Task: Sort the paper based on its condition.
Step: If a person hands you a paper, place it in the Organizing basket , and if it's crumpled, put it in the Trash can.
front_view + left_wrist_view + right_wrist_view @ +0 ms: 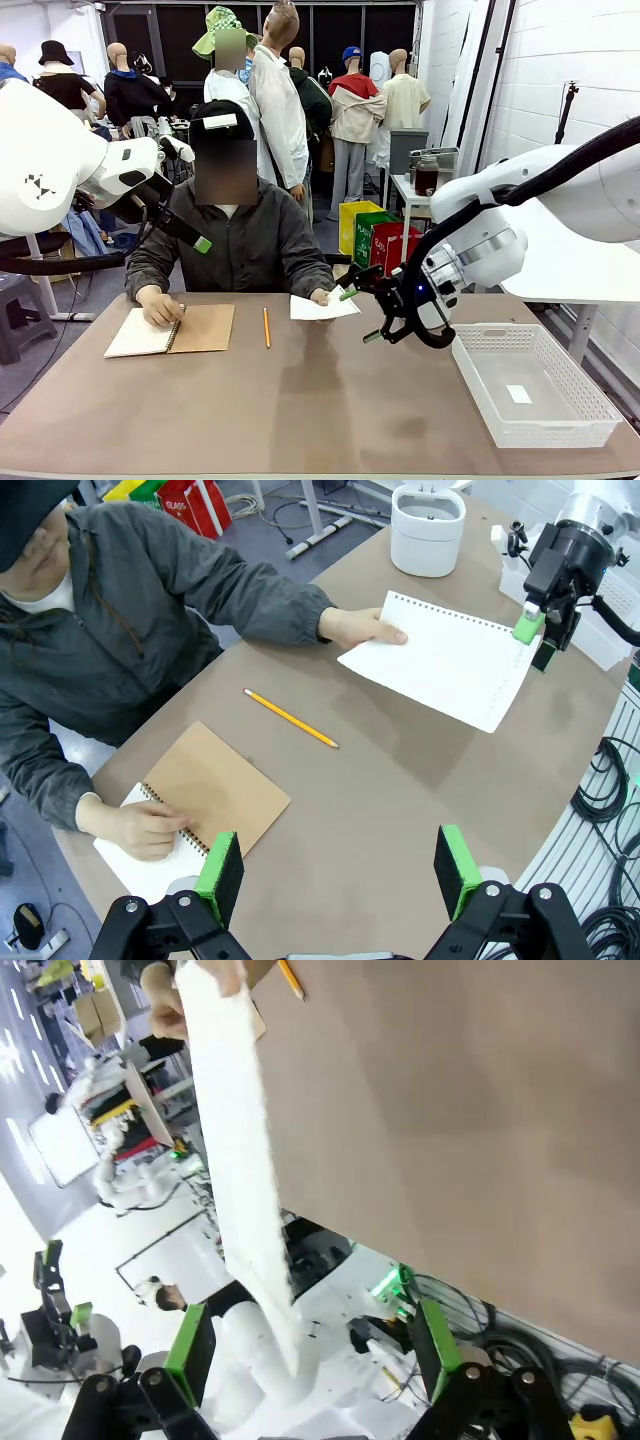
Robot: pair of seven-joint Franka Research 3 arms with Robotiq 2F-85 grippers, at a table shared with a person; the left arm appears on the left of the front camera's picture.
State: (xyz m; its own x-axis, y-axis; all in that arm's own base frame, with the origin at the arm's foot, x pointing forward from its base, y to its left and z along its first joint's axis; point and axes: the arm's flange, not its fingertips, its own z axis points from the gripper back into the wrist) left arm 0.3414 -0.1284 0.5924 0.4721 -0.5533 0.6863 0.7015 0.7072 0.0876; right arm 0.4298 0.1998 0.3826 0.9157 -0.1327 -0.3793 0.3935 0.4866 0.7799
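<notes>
The person across the table holds out a flat off-white sheet of paper (322, 306) by its far edge, well above the tabletop. My right gripper (360, 315) is open at the sheet's free edge. In the right wrist view the paper (240, 1160) runs edge-on between the green-padded fingers (190, 1345), nearer that finger, and the jaws stand apart from it. The left wrist view shows the same sheet (440, 660) with punched holes along one edge, and the right gripper (535, 640) at its corner. My left gripper (338, 872) is open and empty, raised above the table's left side (195, 238).
A kraft-cover spiral notebook (170, 330) lies open under the person's other hand. A yellow pencil (266, 327) lies mid-table. A white mesh basket (575, 400) at the right holds a tiny white slip (519, 393). A white round container (428, 528) stands beyond the sheet.
</notes>
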